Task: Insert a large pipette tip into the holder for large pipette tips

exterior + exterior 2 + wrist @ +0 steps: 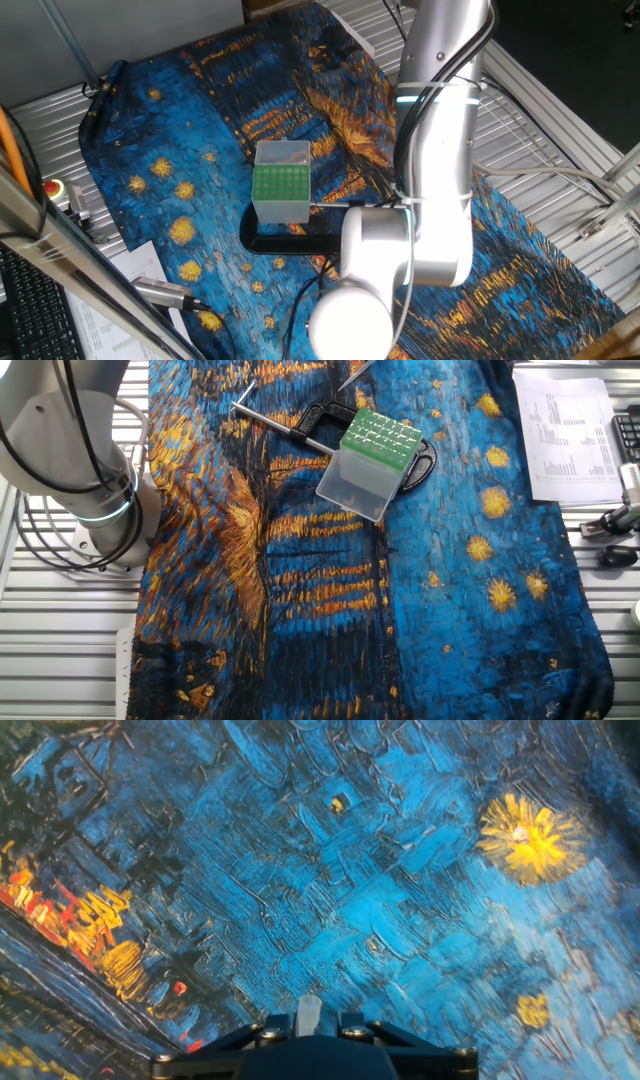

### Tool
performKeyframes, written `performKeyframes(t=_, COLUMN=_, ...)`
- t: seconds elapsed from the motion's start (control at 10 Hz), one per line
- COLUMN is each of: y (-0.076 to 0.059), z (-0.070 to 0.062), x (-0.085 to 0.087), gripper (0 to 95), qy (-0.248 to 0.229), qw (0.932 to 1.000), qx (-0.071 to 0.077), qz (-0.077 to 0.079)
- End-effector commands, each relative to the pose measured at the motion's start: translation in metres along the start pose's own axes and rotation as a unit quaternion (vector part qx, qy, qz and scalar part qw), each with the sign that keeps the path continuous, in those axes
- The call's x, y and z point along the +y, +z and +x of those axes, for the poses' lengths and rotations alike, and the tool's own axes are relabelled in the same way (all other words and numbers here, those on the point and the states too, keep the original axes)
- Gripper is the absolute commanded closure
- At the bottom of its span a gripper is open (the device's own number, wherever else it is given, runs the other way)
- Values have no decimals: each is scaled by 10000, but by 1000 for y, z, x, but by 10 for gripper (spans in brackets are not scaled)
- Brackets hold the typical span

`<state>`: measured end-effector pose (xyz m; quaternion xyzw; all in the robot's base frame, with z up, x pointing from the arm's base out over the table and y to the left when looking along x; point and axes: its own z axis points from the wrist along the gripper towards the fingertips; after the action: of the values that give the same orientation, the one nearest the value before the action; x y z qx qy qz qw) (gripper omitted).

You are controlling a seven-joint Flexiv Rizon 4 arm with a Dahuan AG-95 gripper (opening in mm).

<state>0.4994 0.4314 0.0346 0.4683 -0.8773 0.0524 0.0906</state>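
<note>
In the hand view my gripper (308,1022) shows only at the bottom edge, its jaws close together on a short translucent whitish piece, the large pipette tip (308,1012). Below it lies only blue painted cloth. The holder (281,183) is a translucent whitish box with a green hole grid. It stands on the cloth inside a black C-shaped clamp (290,241). It also shows in the other fixed view (365,465). A thin pale point (355,372) reaches in at that view's top edge, just behind the holder. In the first fixed view the arm hides my gripper.
A shiny metal clamp rod (270,418) sticks out from the clamp (421,460). The arm's base (95,510) stands at the cloth's left edge. Papers (565,430) and a keyboard lie off the cloth to the right. A red button (52,189) sits at the left.
</note>
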Motion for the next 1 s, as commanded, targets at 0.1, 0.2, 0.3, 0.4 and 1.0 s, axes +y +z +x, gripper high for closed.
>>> performKeyframes(t=0.1, y=4, z=1, x=1, gripper=760, qy=-9, qw=10000, qx=-2, qz=-9)
performKeyframes(t=0.2, y=6, z=1, x=2, gripper=760, qy=-2, qw=10000, qx=7, qz=-2)
performKeyframes(t=0.3, y=6, z=1, x=2, gripper=760, qy=-24, qw=10000, qx=11, qz=0)
performKeyframes(t=0.4, y=5, z=2, x=2, gripper=760, qy=-91, qw=9998, qx=-120, qz=-100)
performKeyframes(t=1.0, y=8, z=4, x=4, gripper=760, qy=-201, qw=9997, qx=-77, qz=-128)
